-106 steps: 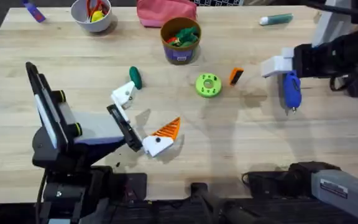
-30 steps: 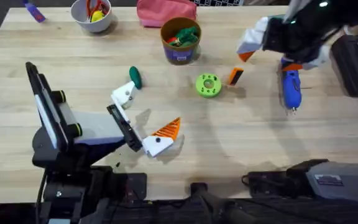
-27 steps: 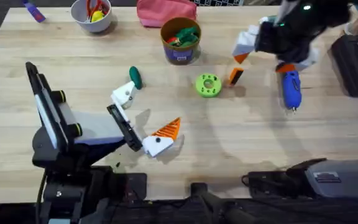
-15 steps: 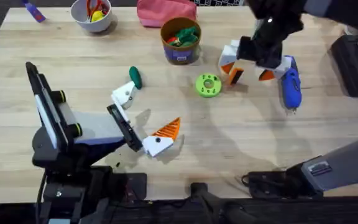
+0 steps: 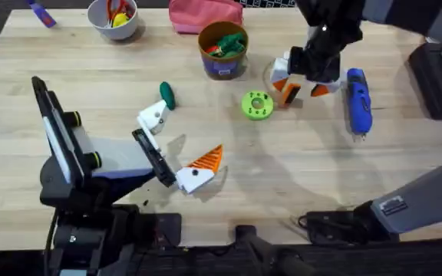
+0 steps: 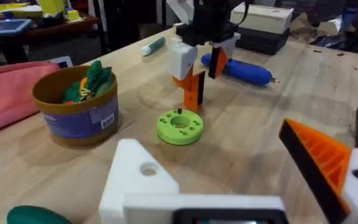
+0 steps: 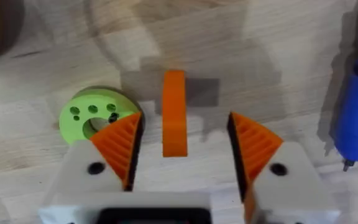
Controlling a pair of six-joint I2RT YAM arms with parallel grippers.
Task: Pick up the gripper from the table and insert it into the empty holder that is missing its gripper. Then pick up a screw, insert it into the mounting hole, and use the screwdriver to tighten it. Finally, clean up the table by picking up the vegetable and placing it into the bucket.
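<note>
The loose orange gripper (image 5: 290, 93) stands on the table beside a green disc (image 5: 257, 105). My right gripper (image 5: 298, 84) is open and straddles the loose gripper (image 7: 174, 112), one orange pad on each side, not touching. The blue screwdriver (image 5: 357, 100) lies just right of it. My left gripper (image 5: 175, 146) is open: one finger is a bare white mount (image 6: 143, 180) with a mounting hole (image 6: 148, 168), the other carries an orange pad (image 6: 319, 155). The dark green vegetable (image 5: 166, 96) lies near the mount. The bucket (image 5: 222, 50) stands at the back.
The green disc (image 6: 179, 126) has a small dark screw standing in it. A white bowl (image 5: 113, 17) and a pink pouch (image 5: 206, 15) sit along the far edge. A dark box (image 5: 440, 77) is at the right edge. Bare wood lies in the front middle.
My right arm swung left from over the screwdriver and came down so that its open fingers sit around the loose orange gripper. The left arm has not moved.
</note>
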